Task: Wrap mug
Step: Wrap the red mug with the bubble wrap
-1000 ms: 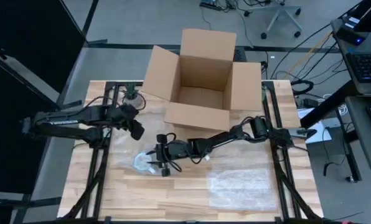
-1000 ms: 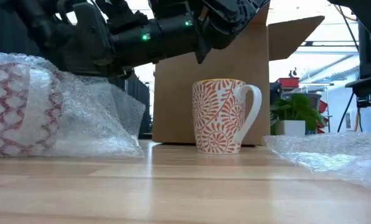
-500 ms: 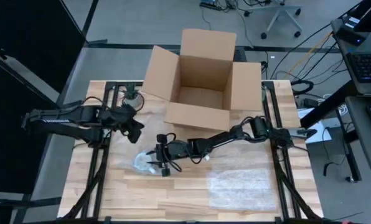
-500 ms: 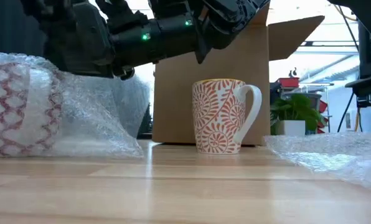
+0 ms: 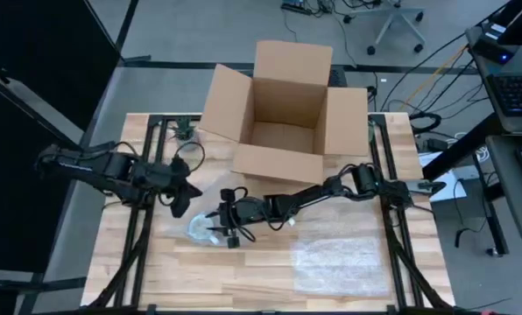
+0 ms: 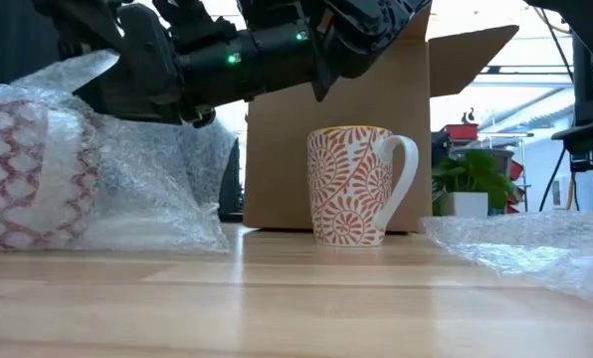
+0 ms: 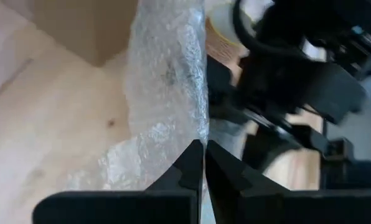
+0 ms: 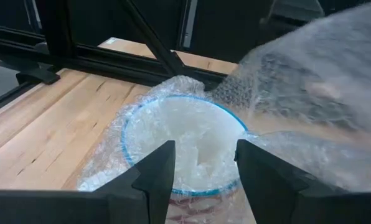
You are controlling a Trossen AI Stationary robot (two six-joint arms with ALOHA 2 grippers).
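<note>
Left gripper (image 7: 204, 163) has its fingers (image 7: 185, 167) pressed together on a flap of bubble wrap (image 7: 167, 81), and the sheet rises straight out from between the tips, held taut above the table (image 5: 261, 280). Overhead, that gripper (image 5: 179, 199) sits just beside the wrapped bundle, the left arm reaching in from the table's left edge.

Over to the right gripper (image 8: 198, 163): fingers (image 8: 155, 177) spread apart, one on each side of a blue-rimmed mug (image 8: 182, 143) standing upright in the wrap, its open mouth facing up between them. The fingertips are at the mug's rim; whether they actually touch it cannot be told. A fold of wrap drapes just beyond one finger. From above, the right gripper (image 5: 229, 220) is stretched far across the middle of the table, right at the crumpled bundle (image 5: 201, 229).

Down at table height, the partly wrapped mug (image 6: 23, 174), red pattern showing through the plastic, stands under the dark grippers. A second mug (image 6: 359, 185), orange-patterned, stands upright and bare, well apart from both sets of fingers, in front of the open cardboard box (image 5: 283, 109). A spare bubble sheet (image 5: 340, 261) lies flat on the table, off beside the right arm and untouched.
</note>
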